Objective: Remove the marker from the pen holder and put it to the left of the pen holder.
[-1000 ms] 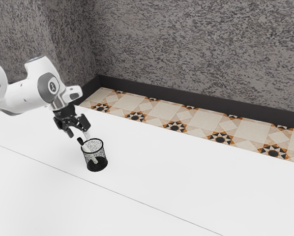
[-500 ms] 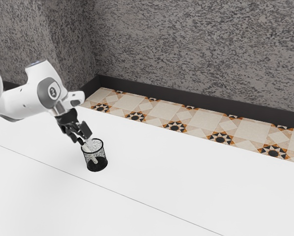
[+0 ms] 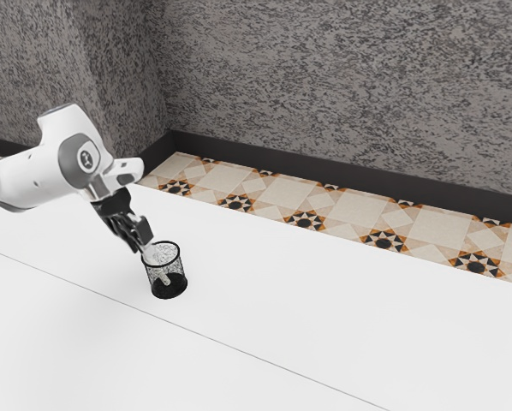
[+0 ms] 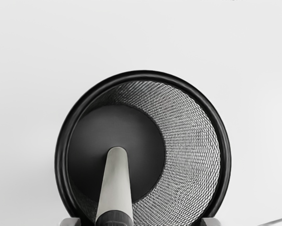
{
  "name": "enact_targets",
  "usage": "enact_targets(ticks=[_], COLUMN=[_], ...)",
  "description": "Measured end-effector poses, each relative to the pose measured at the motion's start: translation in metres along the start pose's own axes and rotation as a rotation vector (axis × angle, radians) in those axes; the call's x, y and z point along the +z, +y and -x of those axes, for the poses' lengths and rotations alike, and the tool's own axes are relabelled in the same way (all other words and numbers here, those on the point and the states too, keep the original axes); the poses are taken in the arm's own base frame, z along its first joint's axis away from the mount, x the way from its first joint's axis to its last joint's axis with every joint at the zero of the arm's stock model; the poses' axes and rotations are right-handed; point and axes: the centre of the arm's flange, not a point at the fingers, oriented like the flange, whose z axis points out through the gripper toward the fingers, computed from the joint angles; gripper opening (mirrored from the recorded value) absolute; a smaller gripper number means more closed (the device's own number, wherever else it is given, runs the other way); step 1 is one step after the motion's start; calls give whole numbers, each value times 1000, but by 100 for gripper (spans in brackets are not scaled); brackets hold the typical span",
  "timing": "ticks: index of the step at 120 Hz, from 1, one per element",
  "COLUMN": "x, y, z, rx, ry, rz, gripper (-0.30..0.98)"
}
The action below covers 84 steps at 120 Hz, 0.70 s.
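With the claw [image 3: 139, 243] spread open around the top of the marker [image 4: 115, 183], not gripping, could close lopsidedly on such a slanted, off-centre barrel and shove instead of pinch. Next, leaning inside the pen holder [image 4: 141, 75], might snag on the wire wall during a skewed lift, and so drag or topple it across the table [image 3: 264, 317]
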Motion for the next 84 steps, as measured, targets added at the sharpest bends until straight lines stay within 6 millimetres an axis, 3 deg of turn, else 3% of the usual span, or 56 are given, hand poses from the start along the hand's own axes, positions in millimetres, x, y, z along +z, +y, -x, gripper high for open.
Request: enact_targets(ticks=[22,48,73,84], x=[-2,-12,-83,-118], y=[-1,9,14,-5], z=[1,-3,8,22], rx=[8,36,97,77], ry=[3,19,90,126], rz=[0,-7,-73,-105], gripper=[6,-6,-9,-10])
